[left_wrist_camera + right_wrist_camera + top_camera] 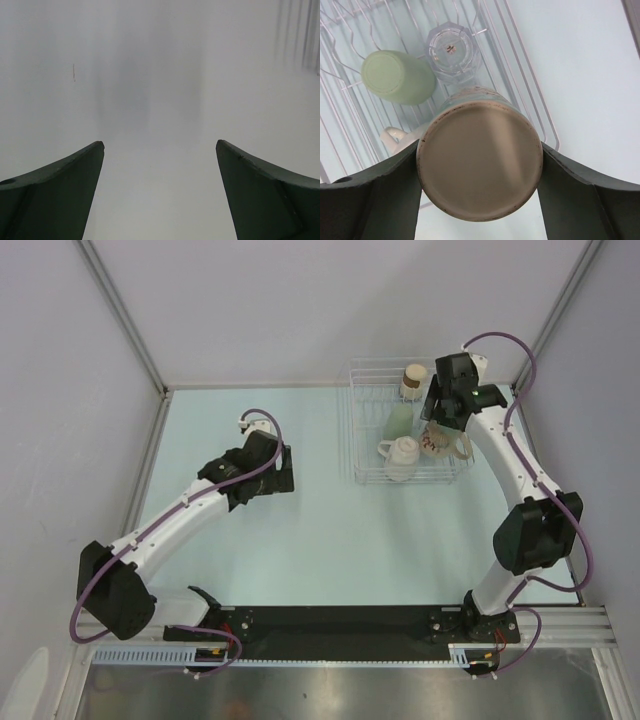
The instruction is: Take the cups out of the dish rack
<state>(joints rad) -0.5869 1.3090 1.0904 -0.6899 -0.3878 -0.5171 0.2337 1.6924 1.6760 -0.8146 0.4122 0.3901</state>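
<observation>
The right pincer [480, 147] is clenched on a beige-bottomed cup [480, 165], one finger against each side of its wall (base turned up toward the wrist), probably so it lifts out straight. Beneath it lies the dish rack [520, 60]. The pale green cup [397, 77] sits beyond, to its left. The left pincer [160, 145] hangs released over the desk [160, 75], apparently idle.

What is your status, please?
Left gripper open, empty. Right gripper shut on cream round cup at white wire dish rack. Pale green cup, clear glass close beside.
</observation>
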